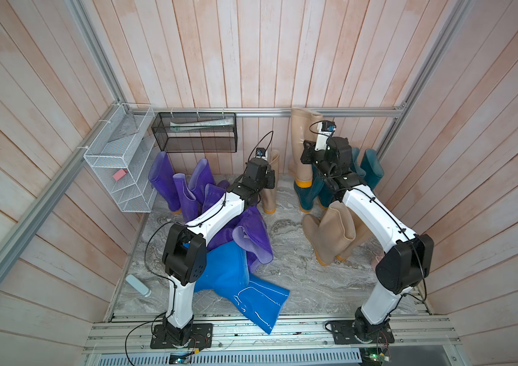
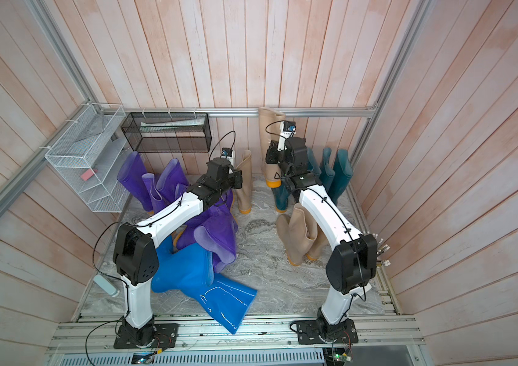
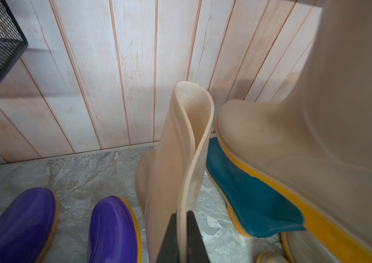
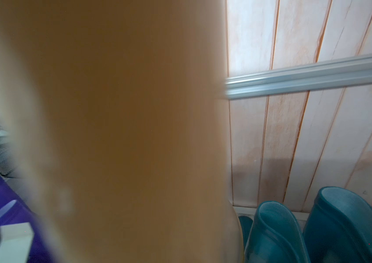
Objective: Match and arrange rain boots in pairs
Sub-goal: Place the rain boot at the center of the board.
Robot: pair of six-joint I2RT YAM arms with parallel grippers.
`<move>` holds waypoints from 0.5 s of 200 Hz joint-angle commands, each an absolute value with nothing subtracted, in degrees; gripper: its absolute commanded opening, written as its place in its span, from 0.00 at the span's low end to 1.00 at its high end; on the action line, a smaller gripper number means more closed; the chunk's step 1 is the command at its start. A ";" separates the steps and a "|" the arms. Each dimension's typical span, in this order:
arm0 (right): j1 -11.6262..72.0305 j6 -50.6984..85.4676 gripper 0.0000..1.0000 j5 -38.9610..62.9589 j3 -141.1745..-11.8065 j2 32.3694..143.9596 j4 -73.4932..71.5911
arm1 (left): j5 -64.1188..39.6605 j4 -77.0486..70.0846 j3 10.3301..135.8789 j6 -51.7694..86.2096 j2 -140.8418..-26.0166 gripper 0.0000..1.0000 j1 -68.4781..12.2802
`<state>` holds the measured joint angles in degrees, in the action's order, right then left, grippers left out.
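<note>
Marble floor [image 1: 299, 282], plank walls; left gripper [image 3: 181, 213] pinches the rim of the standing beige boot [image 3: 180, 148]; right gripper [image 1: 306, 156] grips the lifted beige boot [image 1: 299, 139] above a teal boot [image 3: 255, 198].

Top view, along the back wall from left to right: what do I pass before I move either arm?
White wire shelf → standing purple boots → middle beige boot → raised beige boot → teal boots by the right wall.
</note>
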<state>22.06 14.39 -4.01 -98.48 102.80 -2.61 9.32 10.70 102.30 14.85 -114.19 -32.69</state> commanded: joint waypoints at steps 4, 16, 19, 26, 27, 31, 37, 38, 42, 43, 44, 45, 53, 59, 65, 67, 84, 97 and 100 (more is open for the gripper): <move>22.46 15.45 0.00 -5.16 -102.03 105.69 -9.48 | 8.23 8.58 101.28 16.00 -111.96 0.00 -32.78; 22.42 15.45 0.00 -5.07 -102.24 107.29 -9.92 | 7.87 8.18 101.06 16.03 -112.19 0.00 -32.70; 22.41 15.45 0.00 -5.09 -102.30 107.63 -10.11 | 7.89 8.25 101.07 16.07 -112.22 0.00 -32.70; 22.41 15.47 0.00 -5.09 -102.37 108.52 -10.56 | 7.78 8.36 101.15 16.23 -112.32 0.00 -32.70; 22.41 15.47 0.00 -5.09 -102.34 108.62 -10.60 | 7.71 8.35 101.16 16.25 -112.32 0.00 -32.70; 22.41 15.44 0.00 -5.17 -102.46 109.07 -10.72 | 7.65 8.26 101.07 16.19 -112.32 0.00 -32.62; 22.41 15.31 0.00 -5.33 -102.56 109.84 -10.82 | 7.58 8.15 101.03 16.34 -112.34 0.00 -32.63; 22.46 15.30 0.00 -5.35 -102.65 109.94 -10.86 | 7.57 8.16 101.05 16.39 -112.33 0.00 -32.62; 22.43 15.47 0.00 -5.54 -102.73 110.40 -10.86 | 7.56 8.15 100.95 16.48 -112.32 0.00 -32.65; 22.42 15.56 0.00 -5.54 -102.78 110.53 -10.92 | 7.52 8.16 100.97 16.50 -112.32 0.00 -32.63; 22.42 15.60 0.00 -5.54 -102.76 110.63 -10.96 | 7.49 8.17 100.98 16.51 -112.37 0.00 -32.62; 22.41 15.62 0.00 -5.58 -102.75 110.73 -11.01 | 7.48 8.13 100.98 16.52 -112.35 0.00 -32.61; 22.33 15.85 0.00 -5.37 -102.81 111.50 -11.55 | 7.42 8.04 101.00 16.61 -112.37 0.00 -32.62; 22.33 16.11 0.00 -5.17 -102.76 112.07 -11.98 | 7.32 7.95 101.07 16.72 -112.41 0.00 -32.47; 22.33 16.24 0.00 -4.59 -102.79 112.66 -12.33 | 7.14 8.01 101.07 16.72 -112.46 0.00 -32.53; 22.28 16.30 0.00 -4.40 -102.87 112.85 -12.42 | 7.13 8.02 101.07 16.75 -112.49 0.00 -32.48; 22.25 16.48 0.00 -4.37 -103.96 114.61 -12.60 | 7.12 8.16 100.94 16.81 -112.50 0.00 -32.36; 22.08 16.44 0.00 -4.01 -105.24 116.06 -12.79 | 7.13 8.13 100.81 16.89 -112.41 0.00 -32.36; 22.06 16.62 0.00 -3.80 -105.55 116.35 -12.75 | 7.12 8.09 100.80 16.88 -112.42 0.00 -32.32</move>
<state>22.09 15.59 -4.36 -99.74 115.57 -3.60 7.68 9.65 101.69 16.16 -114.19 -32.67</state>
